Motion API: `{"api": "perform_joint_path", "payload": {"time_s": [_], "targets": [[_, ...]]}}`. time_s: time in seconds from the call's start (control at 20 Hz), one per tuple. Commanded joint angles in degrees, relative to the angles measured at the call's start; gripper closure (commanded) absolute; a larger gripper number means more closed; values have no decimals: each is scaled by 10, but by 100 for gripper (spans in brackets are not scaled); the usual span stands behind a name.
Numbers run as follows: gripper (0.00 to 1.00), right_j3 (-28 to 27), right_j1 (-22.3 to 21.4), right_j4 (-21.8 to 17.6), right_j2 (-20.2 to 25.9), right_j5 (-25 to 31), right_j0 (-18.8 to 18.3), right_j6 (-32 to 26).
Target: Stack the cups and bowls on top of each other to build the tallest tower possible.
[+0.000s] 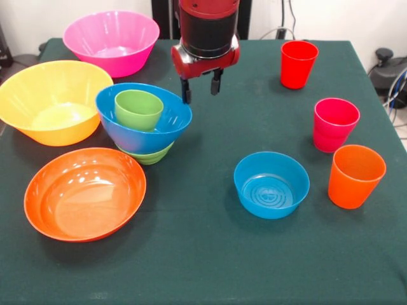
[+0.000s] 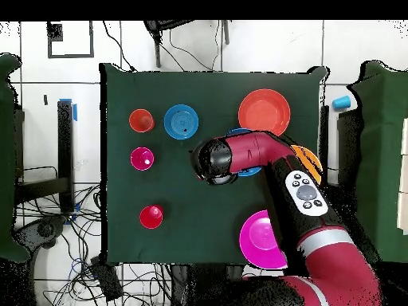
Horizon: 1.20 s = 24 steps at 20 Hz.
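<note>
The tower stands left of centre: a small green bowl [image 1: 151, 155] at the bottom, the wide blue bowl [image 1: 145, 130] on it, and a light green cup [image 1: 138, 109] upright inside the blue bowl. My gripper [image 1: 201, 89] hangs just behind and to the right of the tower, open and empty, apart from the bowl's rim. Loose cups stand on the right: red [image 1: 298, 63], magenta [image 1: 334, 124] and orange [image 1: 356, 176]. A small blue bowl [image 1: 271, 184] sits beside them. In the overhead view the arm [image 2: 255, 151] hides most of the tower.
A big pink bowl [image 1: 112, 41] and a big yellow bowl [image 1: 54, 100] sit at the left rear. A shallow orange-red bowl [image 1: 84, 192] lies in front of the tower. The green tablecloth [image 1: 210, 254] covers the table to its edges.
</note>
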Motion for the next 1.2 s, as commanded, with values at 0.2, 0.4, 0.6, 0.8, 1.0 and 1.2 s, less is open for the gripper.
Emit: {"api": "perform_joint_path", "payload": {"time_s": [0.2, 0.4, 0.6, 0.8, 1.0, 1.2], "targets": [[0, -15, -13, -25, -5, 48, 4, -63], [0, 20, -56, -8, 3, 57, -5, -69], [0, 34, -80, 1, 7, 69, -7, -70], [0, 36, -97, 9, 11, 85, -3, -69], [0, 37, -103, 12, 13, 86, 0, -64], [0, 33, -98, 7, 14, 81, 1, -59]]}}
